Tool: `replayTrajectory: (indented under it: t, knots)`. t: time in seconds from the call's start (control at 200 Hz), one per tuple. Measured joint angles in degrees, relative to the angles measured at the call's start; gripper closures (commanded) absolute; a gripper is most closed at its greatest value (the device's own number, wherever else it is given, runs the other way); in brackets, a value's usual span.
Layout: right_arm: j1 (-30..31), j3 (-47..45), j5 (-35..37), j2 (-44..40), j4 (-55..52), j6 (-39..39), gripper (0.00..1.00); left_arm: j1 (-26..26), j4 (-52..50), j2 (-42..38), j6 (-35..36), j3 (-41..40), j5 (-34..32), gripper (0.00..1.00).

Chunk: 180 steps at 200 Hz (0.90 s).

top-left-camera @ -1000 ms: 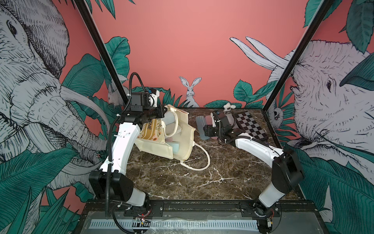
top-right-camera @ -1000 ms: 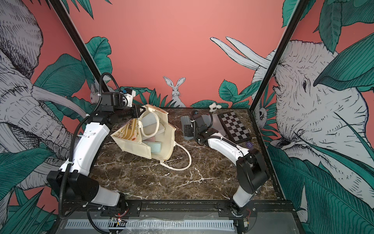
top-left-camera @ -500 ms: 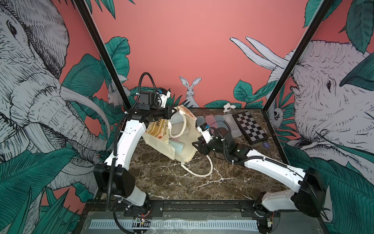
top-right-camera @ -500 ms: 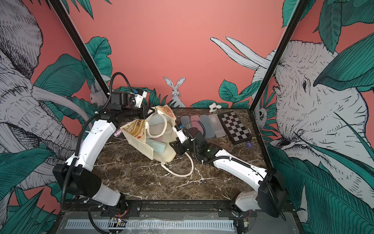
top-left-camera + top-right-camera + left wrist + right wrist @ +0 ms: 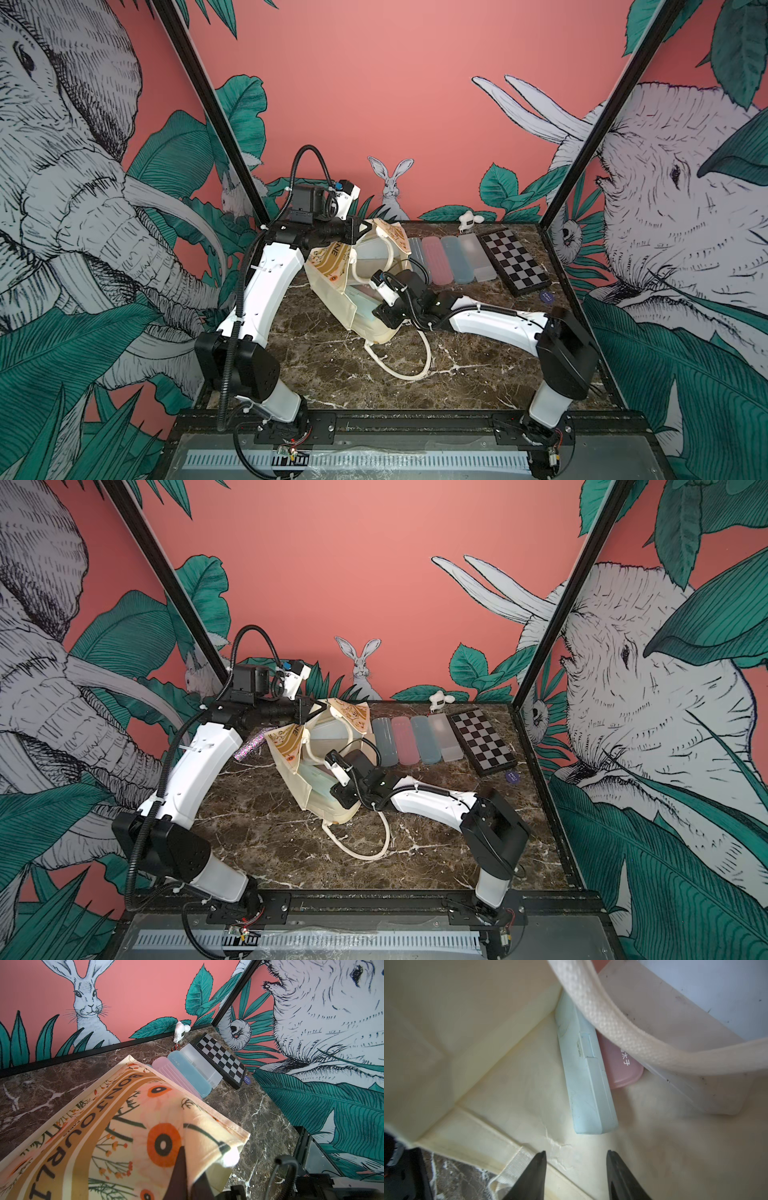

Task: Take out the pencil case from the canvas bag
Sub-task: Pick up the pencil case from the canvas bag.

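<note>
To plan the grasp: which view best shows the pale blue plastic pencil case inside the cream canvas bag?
Right wrist: the pale blue plastic pencil case is nearly whole there. Both top views show a sliver; left wrist only the cream canvas bag's outside.

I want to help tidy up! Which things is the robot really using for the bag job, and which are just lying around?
For the job: canvas bag, light blue pencil case inside it, left gripper pinching the bag's rim, right gripper open at its mouth.
Lying about: four cases in a row, chessboard, white toy, purple disc.
</note>
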Motion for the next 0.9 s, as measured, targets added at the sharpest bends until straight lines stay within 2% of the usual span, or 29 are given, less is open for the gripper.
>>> replayTrajectory:
  t: [0.445,0.62,0.9]
  knots:
    - [0.0,8.7,6.0,9.8,-1.6,8.4,0.28,-0.3,-0.9,0.0,1.0,0.0,1.2,1.00]
    - [0.0,11.8,7.4,13.5,-3.9,11.6,0.27,-0.5,-1.0,0.0,1.3,0.0,1.2,1.00]
    - [0.0,15.0,3.7,16.9,-5.8,13.6,0.29,-1.3,-0.2,-1.6,1.1,-2.7,1.4,1.00]
